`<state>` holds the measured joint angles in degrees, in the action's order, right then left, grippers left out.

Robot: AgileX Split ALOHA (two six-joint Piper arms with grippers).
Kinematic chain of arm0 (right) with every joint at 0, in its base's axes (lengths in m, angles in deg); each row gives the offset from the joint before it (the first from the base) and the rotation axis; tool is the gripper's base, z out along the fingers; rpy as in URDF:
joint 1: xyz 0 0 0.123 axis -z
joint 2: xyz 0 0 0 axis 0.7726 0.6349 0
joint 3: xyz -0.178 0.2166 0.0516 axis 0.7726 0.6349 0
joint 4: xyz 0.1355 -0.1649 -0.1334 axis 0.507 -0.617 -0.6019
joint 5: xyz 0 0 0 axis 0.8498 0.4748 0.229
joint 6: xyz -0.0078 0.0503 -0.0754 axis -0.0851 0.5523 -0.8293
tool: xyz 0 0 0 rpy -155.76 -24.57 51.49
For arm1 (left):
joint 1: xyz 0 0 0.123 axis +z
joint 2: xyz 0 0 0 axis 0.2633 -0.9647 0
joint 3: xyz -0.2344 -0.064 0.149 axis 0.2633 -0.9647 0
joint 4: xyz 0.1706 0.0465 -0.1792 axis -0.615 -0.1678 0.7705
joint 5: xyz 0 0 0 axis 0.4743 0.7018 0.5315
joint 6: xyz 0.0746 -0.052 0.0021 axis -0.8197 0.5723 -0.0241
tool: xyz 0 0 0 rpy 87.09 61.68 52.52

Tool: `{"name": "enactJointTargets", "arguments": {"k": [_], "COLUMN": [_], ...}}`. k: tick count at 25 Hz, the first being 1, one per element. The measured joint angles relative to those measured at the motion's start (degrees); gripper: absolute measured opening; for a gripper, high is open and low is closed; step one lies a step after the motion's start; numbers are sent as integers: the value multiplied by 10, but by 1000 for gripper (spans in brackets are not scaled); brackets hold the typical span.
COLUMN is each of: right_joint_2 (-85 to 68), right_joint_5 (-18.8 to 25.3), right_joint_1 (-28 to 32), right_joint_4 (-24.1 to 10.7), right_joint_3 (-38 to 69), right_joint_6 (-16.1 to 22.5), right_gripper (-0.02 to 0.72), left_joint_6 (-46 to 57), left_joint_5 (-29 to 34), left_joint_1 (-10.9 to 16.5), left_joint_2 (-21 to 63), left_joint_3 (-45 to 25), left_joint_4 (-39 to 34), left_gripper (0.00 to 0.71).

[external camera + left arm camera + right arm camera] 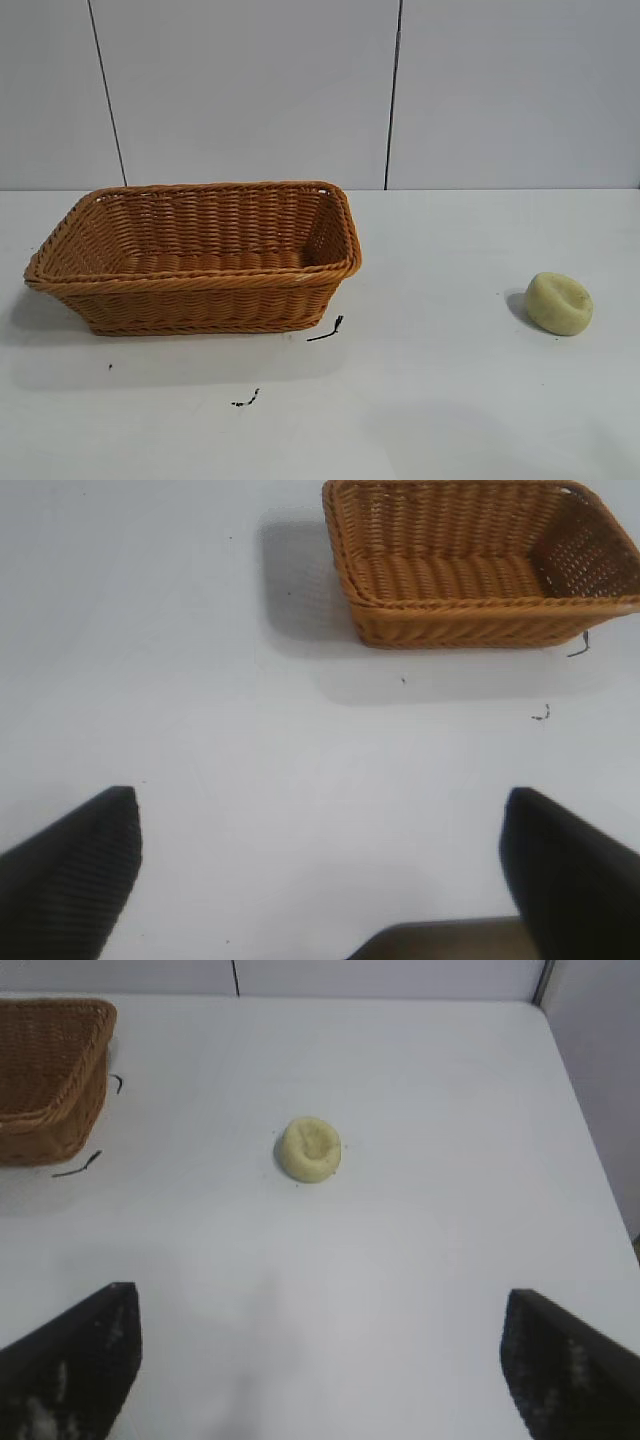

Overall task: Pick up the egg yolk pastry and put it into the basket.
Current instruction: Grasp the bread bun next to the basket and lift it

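We judge the approach step pending: right end effector [320,1360], fingers spread, faces the egg yolk pastry [309,1149]; next, descend and pinch it, then carry to the basket [200,283]; left end effector [320,880] likewise spread.

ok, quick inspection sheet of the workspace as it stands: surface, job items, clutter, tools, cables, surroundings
Surface: white table, a few small dark marks near the basket.
Egg yolk pastry: on the table on the right arm's side, well apart from the basket, dent up, untouched.
Basket: upright on the left arm's side, nothing seen inside.
Clutter: short black thread-like scrap by the basket's corner, another nearer the camera.
Left tool: open, above bare table, basket ahead of it.
Right tool: open, holding nothing, pastry ahead of it, not yet reached.
Cables: nothing seen.
Surroundings: pale panelled wall behind the table.
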<state>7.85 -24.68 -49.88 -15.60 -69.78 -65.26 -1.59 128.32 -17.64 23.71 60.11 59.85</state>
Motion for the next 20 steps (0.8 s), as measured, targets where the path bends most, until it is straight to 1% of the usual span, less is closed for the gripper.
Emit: {"name": "enactJointTargets", "arguments": {"k": [8, 11, 16, 20], "right_joint_2": [290, 397, 576, 710], "right_joint_5": [-6, -22, -63, -64], "right_joint_1": [0, 0, 0, 0], "right_joint_4": [0, 0, -4, -4], "right_joint_3": [-89, -128, -207, -285], "right_joint_6": [0, 0, 0, 0], "right_gripper": [689, 689, 689, 689], "left_joint_6": [0, 0, 0, 0], "left_joint_5": [0, 0, 0, 0], "left_joint_1": [0, 0, 0, 0], "left_joint_2": [0, 0, 0, 0], "left_joint_3": [0, 0, 0, 0], "left_joint_4": [0, 0, 0, 0], "left_gripper": [695, 695, 695, 695]}}
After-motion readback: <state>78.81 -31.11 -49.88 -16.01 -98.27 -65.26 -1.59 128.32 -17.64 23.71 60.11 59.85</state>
